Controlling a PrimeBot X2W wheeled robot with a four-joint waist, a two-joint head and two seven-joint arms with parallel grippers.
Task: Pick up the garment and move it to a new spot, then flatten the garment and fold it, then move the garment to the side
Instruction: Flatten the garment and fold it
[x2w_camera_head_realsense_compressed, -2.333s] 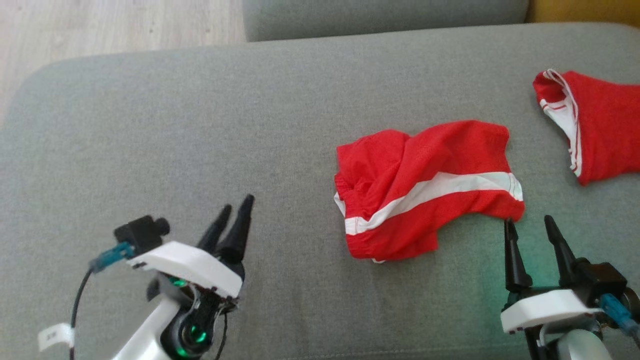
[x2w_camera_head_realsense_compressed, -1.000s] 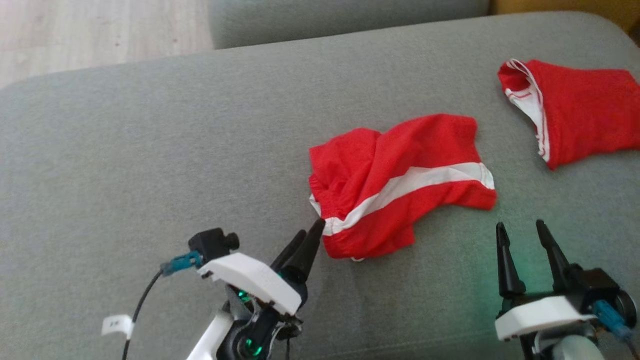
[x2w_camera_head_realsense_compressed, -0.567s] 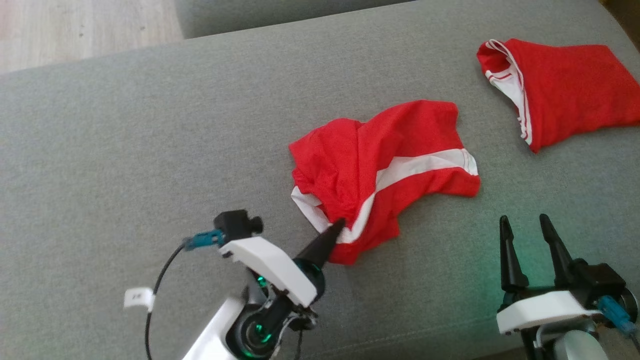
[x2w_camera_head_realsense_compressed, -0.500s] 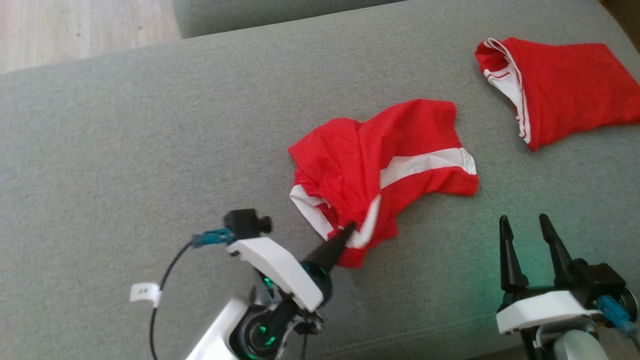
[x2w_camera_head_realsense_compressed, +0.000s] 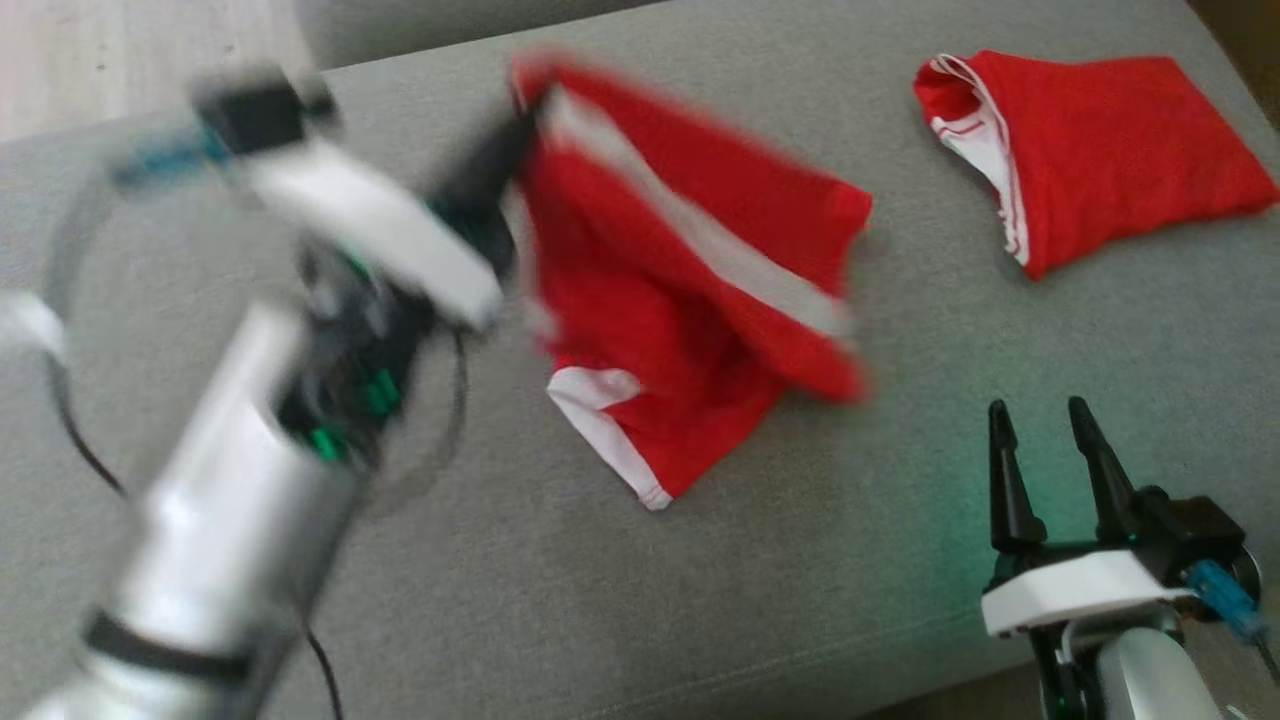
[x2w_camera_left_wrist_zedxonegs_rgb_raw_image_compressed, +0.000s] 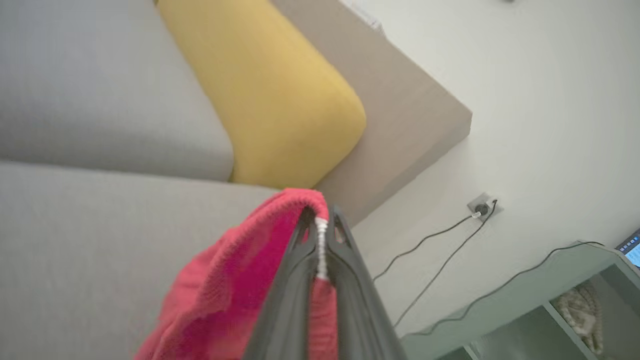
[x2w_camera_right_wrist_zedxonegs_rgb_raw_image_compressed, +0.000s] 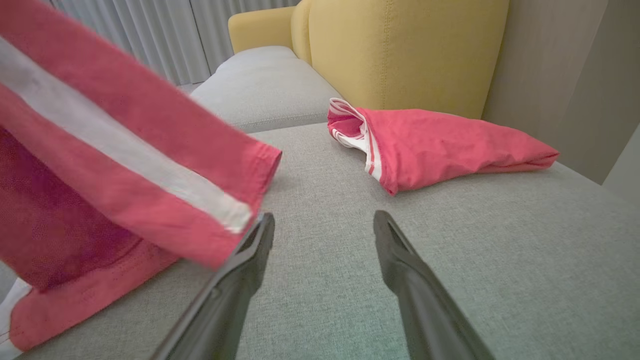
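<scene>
The garment (x2w_camera_head_realsense_compressed: 690, 290), red shorts with a white stripe, hangs in the air above the grey sofa seat (x2w_camera_head_realsense_compressed: 700, 600), its lower end near the cushion. My left gripper (x2w_camera_head_realsense_compressed: 520, 130) is shut on the garment's upper edge; the arm is blurred with motion. In the left wrist view the fingers (x2w_camera_left_wrist_zedxonegs_rgb_raw_image_compressed: 350, 280) pinch the red and white hem of the garment (x2w_camera_left_wrist_zedxonegs_rgb_raw_image_compressed: 225, 295). My right gripper (x2w_camera_head_realsense_compressed: 1040, 425) stands open low at the right, nothing between its fingers. In the right wrist view the hanging garment (x2w_camera_right_wrist_zedxonegs_rgb_raw_image_compressed: 110, 165) is left of my right gripper (x2w_camera_right_wrist_zedxonegs_rgb_raw_image_compressed: 322, 225).
A second red garment (x2w_camera_head_realsense_compressed: 1100, 140) lies folded at the seat's far right, also the red garment (x2w_camera_right_wrist_zedxonegs_rgb_raw_image_compressed: 440, 145) in the right wrist view. A yellow cushion (x2w_camera_right_wrist_zedxonegs_rgb_raw_image_compressed: 400, 45) stands behind it. Wooden floor (x2w_camera_head_realsense_compressed: 120, 50) shows beyond the seat's far left corner.
My left gripper shut on the garment's near edge and lifted it up and away from me; the garment now hangs unfurled. The head camera shifted. The right gripper stayed still.
</scene>
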